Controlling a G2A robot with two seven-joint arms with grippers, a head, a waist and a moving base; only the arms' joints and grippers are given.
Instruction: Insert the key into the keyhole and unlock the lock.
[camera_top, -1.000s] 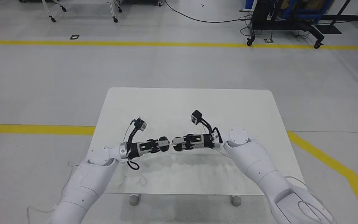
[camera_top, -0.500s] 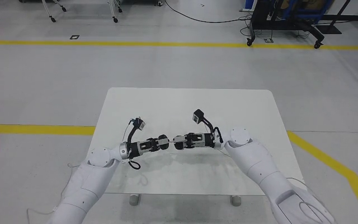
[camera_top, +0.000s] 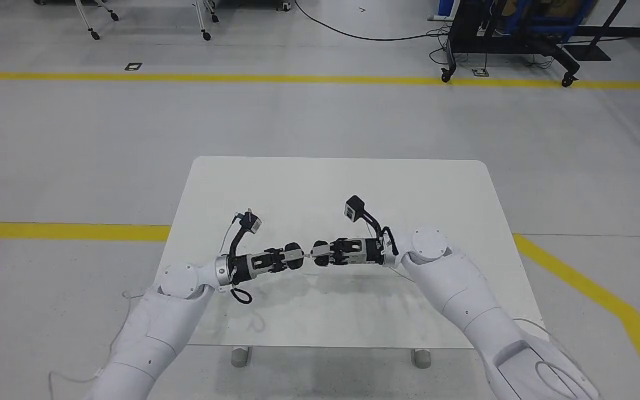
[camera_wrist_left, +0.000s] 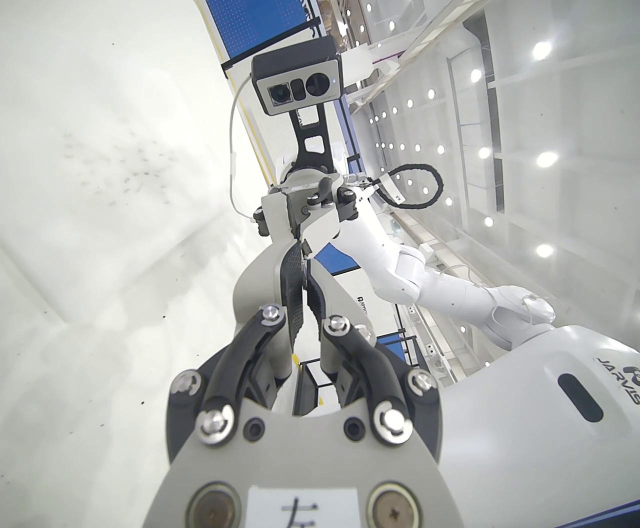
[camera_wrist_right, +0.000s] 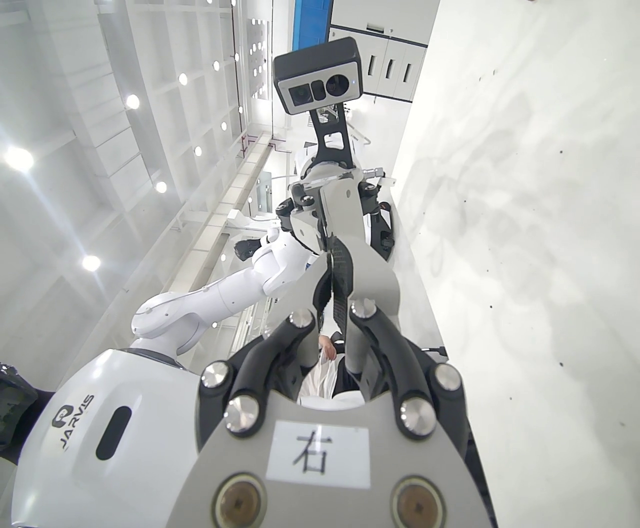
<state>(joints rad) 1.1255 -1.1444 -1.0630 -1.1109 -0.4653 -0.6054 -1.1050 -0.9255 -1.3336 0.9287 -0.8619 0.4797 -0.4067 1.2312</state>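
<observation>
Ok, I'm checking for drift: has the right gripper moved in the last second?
Yes, slightly. In the top view the right gripper has edged to the right, still tip to tip with the left gripper.

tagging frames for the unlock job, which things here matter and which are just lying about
Job: left gripper and right gripper, tip to tip above the white table.
Lying about: floor cable, black wheeled rack, yellow floor line.
</observation>
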